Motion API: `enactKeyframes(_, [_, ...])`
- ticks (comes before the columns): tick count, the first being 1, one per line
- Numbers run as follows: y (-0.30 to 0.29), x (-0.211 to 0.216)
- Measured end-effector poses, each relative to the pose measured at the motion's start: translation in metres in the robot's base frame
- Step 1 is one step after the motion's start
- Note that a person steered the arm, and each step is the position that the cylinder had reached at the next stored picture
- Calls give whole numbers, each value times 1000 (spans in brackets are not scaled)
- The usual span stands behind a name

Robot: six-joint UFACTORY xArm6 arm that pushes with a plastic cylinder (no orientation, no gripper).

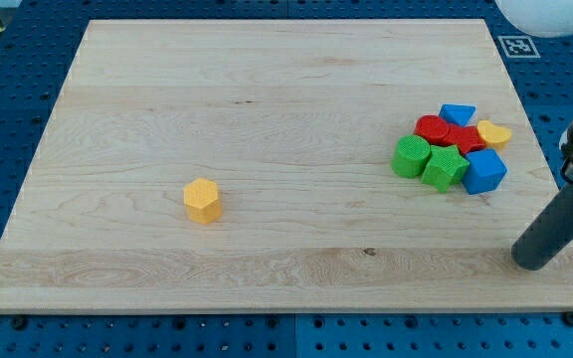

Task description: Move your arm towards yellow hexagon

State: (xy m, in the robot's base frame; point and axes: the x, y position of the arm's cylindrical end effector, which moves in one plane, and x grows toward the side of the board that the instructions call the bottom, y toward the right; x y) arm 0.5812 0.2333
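Observation:
A yellow hexagon (203, 200) sits alone on the wooden board, left of centre and toward the view's bottom. My tip (532, 263) rests on the board near the bottom right corner, far to the right of the yellow hexagon and below a cluster of blocks. The dark rod slants up to the right edge of the view.
A cluster at the right holds a green block (412, 156), a second green block (445, 168), a blue block (484, 171), a red block (433, 128), a blue triangle-like block (458, 114) and a yellow heart-like block (493, 134). The board's right edge (555, 174) is near the tip.

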Motion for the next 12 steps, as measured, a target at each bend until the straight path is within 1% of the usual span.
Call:
enactKeyframes(6, [-8,0])
enactKeyframes(8, [-51,0])
enactKeyframes(10, [-146,-4])
enactKeyframes(12, [-271,-26])
